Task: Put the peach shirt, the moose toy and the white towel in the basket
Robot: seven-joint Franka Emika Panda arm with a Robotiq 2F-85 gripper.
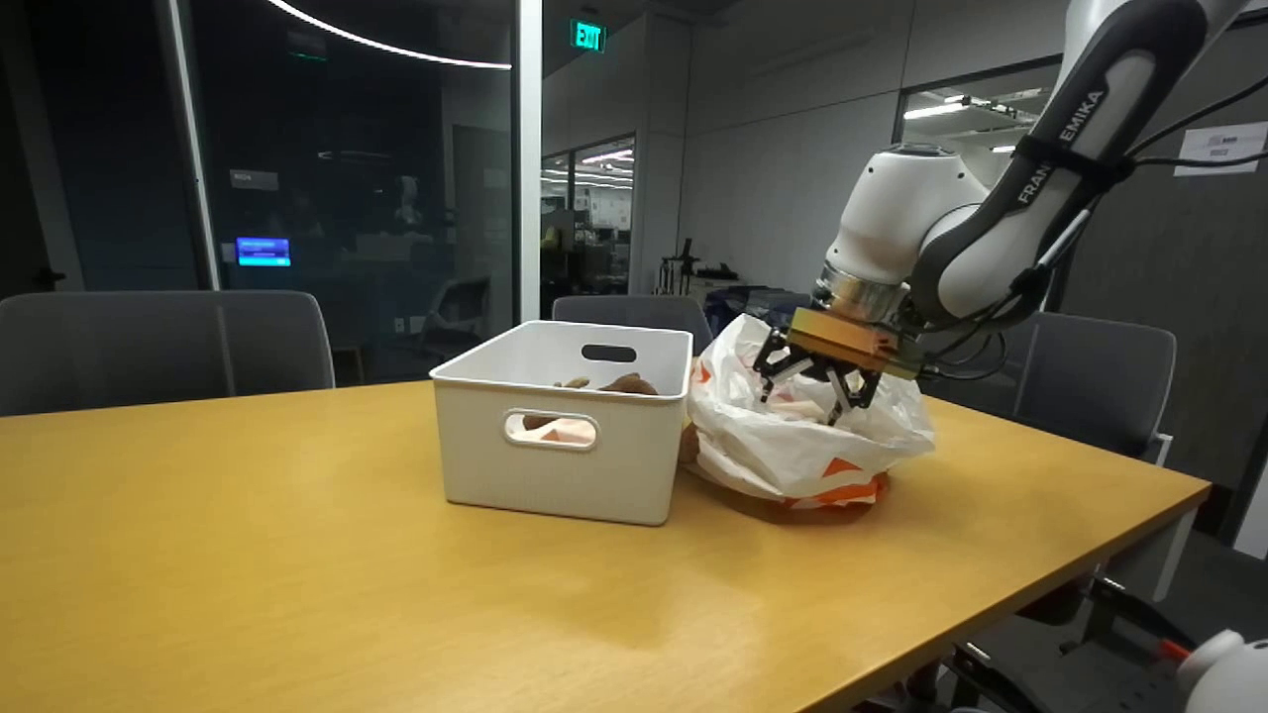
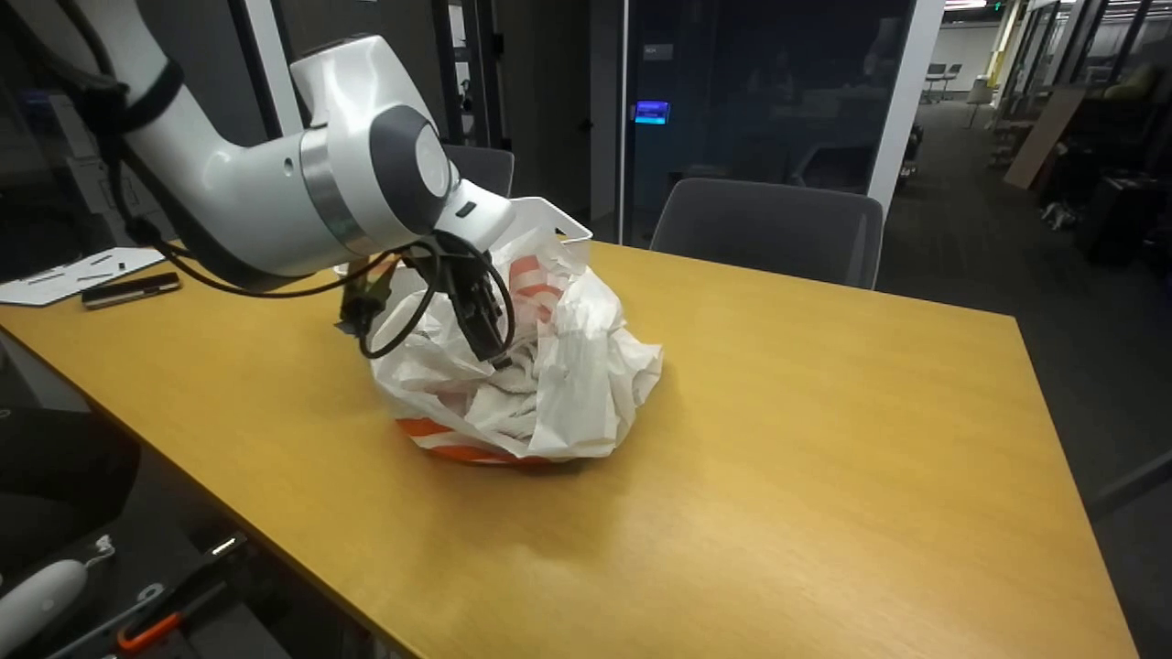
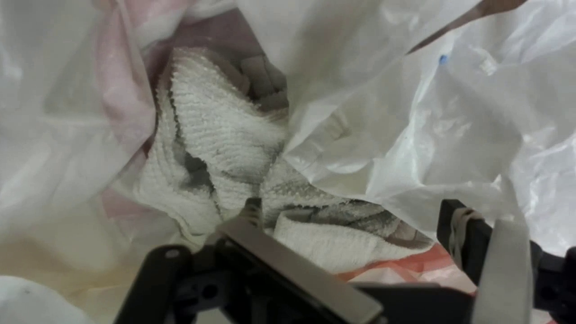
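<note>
1. White towel (image 3: pixel 234 139) next, I reckon. My claw (image 3: pixel 353 209), lower right of wrist view: spread, gripping nothing.
2. Towel sits crumpled inside the plastic bag (image 1: pixel 773 451), mid-left there: pinch a thick fold, no plastic, lift straight up.
3. Basket (image 1: pixel 555 485), left of centre in an exterior view: drop there.

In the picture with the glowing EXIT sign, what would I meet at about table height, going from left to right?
Left-hand grey chair → white basket → plastic bag → right-hand grey chair.
</note>
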